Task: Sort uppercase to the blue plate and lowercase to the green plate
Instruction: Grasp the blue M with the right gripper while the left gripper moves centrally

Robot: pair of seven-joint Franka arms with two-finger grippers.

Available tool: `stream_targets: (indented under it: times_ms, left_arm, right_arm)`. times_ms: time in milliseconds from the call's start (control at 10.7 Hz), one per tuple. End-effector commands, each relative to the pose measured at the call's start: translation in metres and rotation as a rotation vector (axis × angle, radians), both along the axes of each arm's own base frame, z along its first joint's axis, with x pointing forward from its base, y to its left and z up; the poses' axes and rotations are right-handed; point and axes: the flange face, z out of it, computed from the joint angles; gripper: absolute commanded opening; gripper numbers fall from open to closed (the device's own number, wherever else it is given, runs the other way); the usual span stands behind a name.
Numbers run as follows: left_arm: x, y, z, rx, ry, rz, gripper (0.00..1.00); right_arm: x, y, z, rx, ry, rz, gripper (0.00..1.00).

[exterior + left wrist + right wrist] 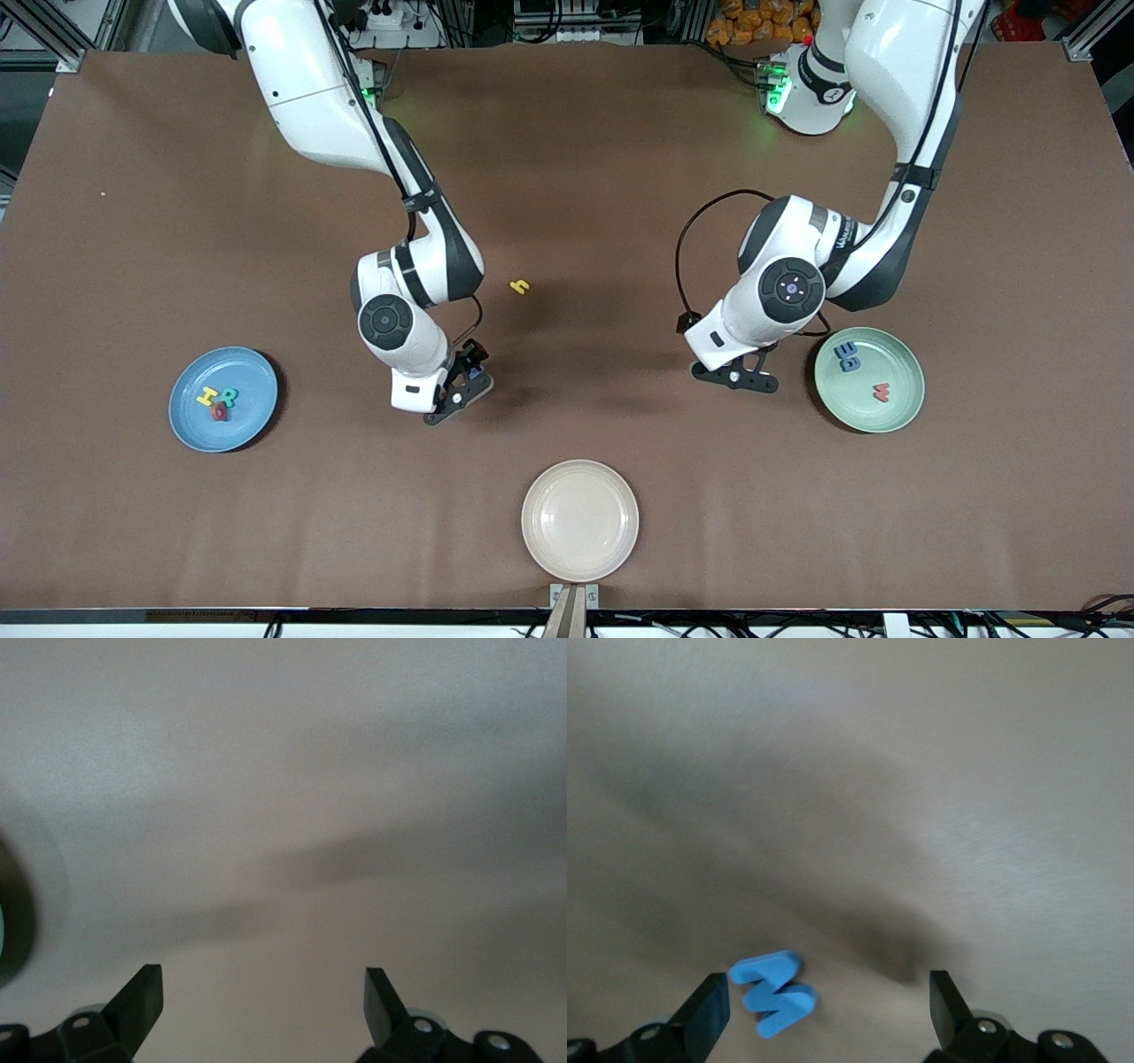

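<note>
On blue plate (188,421), three capitals are lying; green plate (899,412) is holding three lowercase. Yellow h (520,286) is sitting at twelve o'clock of cream plate (540,549); blue W (774,992) is lying under right gripper (828,1001). Right gripper and left gripper (264,997) are both gaping wide, holding nothing.

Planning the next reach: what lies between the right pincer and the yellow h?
Nothing: in the front view only bare brown table separates the right pincer from the yellow h. The blue W sits right at that pincer, seen only in the right wrist view.
</note>
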Motion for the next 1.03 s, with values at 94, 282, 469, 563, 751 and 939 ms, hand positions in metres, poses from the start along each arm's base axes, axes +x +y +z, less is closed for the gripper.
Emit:
stream_targets:
  times_ms: [94,282,469,563,751,939]
  left_arm:
    - [-0.003,-0.001,0.002,0.008,0.008,0.019,1.0]
    - [-0.008,-0.012,0.002,0.011,0.008,0.026,1.0]
    - [-0.012,-0.019,-0.001,0.016,0.009,0.04,1.0]
    - [-0.013,-0.022,-0.002,0.016,0.008,0.04,1.0]
    - [-0.017,-0.031,-0.001,0.021,0.004,0.085,1.0]
    - [-0.027,-0.047,-0.001,0.03,0.001,0.113,1.0]
  right_arm:
    - [-0.015,0.003,-0.006,0.018,0.023,-0.012,1.0]
    - [-0.021,0.003,-0.013,0.012,0.024,-0.011,1.0]
    - [-0.022,0.006,-0.012,0.014,0.018,-0.023,0.64]
    - [-0.024,0.012,-0.011,0.014,0.017,-0.025,0.11]
    - [-0.028,0.019,-0.01,0.012,0.016,-0.051,0.0]
    - [-0.026,0.017,-0.009,0.014,0.015,-0.054,0.0]
